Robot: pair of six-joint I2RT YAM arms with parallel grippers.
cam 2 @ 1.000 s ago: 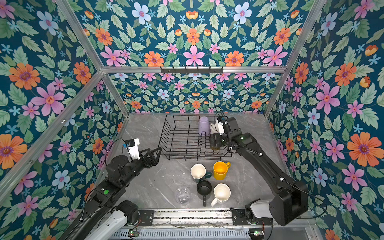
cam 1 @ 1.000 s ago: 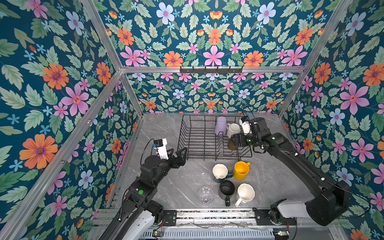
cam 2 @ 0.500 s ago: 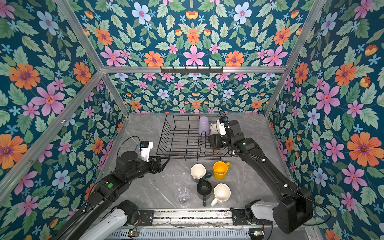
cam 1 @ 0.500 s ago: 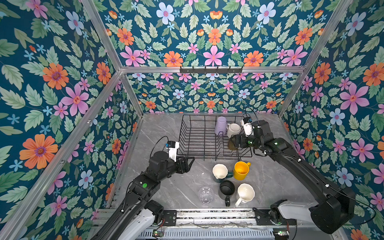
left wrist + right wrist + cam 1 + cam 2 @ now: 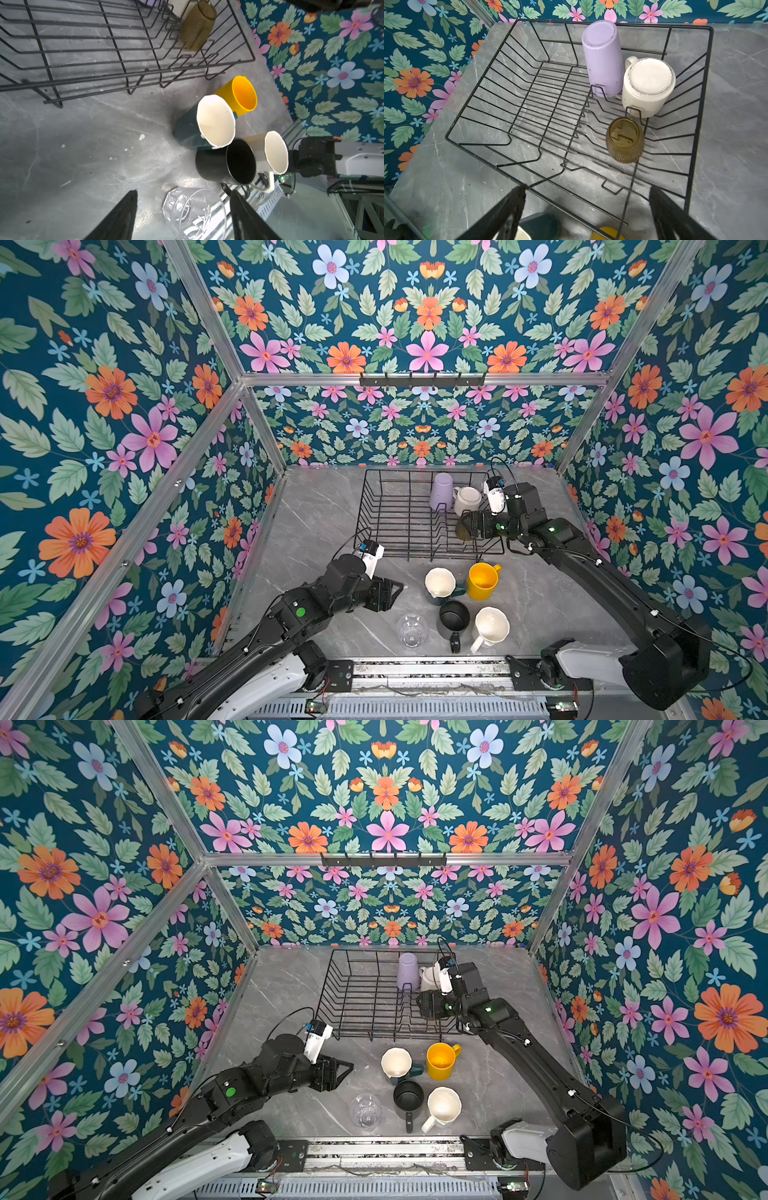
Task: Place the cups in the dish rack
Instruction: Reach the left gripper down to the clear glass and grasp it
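So, floral wallpaper (image 5: 124, 406) is plastered over every wall around a grey marble-look tabletop (image 5: 324, 514). Toward the back a black wire dish rack (image 5: 399, 526) is parked, with zigzag divider prongs on its right side. Three cups are already loaded there upside down: a matte lavender tumbler (image 5: 441, 491), an upturned white mug (image 5: 467, 501) right beside it, and a pebbly olive-amber glass (image 5: 625, 140) nearer the front, mostly blocked in both top views by the right gripper (image 5: 587, 188). That gripper is held over the rack's front edge, jaws spread wide and empty. The left gripper (image 5: 184, 192) is spread apart and empty too, pointed at the crowd in front of the rack. Four mugs are jammed together there: a faceted dark green mug (image 5: 440, 583) with a cream inside, a smooth yellow mug (image 5: 482, 580), a black mug (image 5: 454, 618) and a faceted white mug (image 5: 491, 626). A clear glass (image 5: 411, 630) with a cut leaf pattern is set just beside the black mug, untouched
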